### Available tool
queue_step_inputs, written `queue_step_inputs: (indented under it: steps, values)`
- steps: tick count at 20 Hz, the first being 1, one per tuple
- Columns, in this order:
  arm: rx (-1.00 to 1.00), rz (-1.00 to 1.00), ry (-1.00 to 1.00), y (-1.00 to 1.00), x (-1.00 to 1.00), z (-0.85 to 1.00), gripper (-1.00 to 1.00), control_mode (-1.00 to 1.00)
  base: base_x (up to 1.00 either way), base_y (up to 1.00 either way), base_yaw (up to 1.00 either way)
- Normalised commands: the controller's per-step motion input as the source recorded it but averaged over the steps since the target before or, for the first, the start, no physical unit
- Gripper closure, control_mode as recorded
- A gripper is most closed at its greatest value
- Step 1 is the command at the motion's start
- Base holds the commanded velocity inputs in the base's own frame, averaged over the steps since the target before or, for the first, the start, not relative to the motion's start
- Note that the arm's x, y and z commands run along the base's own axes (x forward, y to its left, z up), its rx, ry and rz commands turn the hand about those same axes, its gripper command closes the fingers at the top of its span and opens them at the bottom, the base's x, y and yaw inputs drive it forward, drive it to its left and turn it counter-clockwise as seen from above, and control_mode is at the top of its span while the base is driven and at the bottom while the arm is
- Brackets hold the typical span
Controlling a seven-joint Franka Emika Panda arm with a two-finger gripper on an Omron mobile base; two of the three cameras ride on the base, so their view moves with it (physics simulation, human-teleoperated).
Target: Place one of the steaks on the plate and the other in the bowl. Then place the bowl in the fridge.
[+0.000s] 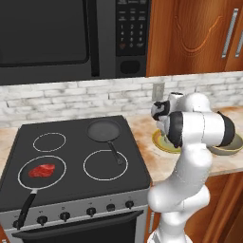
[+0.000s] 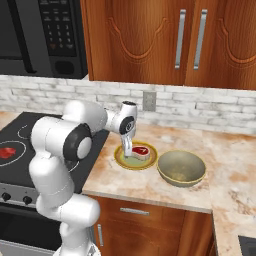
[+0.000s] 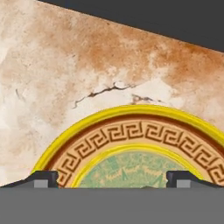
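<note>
A marbled counter [image 2: 150, 185] runs beside a black stove [image 1: 71, 156], under wood cabinets and a microwave.

The gripper [image 2: 131, 151] hangs low over the plate [image 2: 121, 159], pointing straight down, so a steak can be set flat rather than dropped. In the hand view its two tips sit wide apart with the plate's green centre bare between them, so it looks open and grips nothing. One steak [image 2: 141, 150] lies on the plate, just beside the fingers; I judge this first placing done and the hand free to lift.

Next to the plate stands the bowl [image 2: 181, 168], empty, close by to take the second piece. That other steak [image 1: 42, 170] lies in a pan [image 1: 23, 186] on the stove's front left burner, well apart. A second, empty pan [image 1: 104, 130] sits on the back burner.
</note>
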Motion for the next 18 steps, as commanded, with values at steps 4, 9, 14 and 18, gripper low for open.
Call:
queue_step_inputs:
  steps: [4,9,14,18]
  values:
    - [-0.14,0.00,-0.05,0.15,-0.99,0.36,-1.00,-1.00,0.00,0.00,0.00]
    - [-0.16,0.03,-0.01,0.16,-0.88,0.77,-1.00,-1.00,0.00,0.00,0.00]
    - [0.07,0.17,0.07,0.03,-0.55,0.27,-1.00,-1.00,0.00,0.00,0.00]
    - [-0.02,0.34,0.12,0.11,-0.56,0.84,-1.00,-1.00,0.00,0.00,0.00]
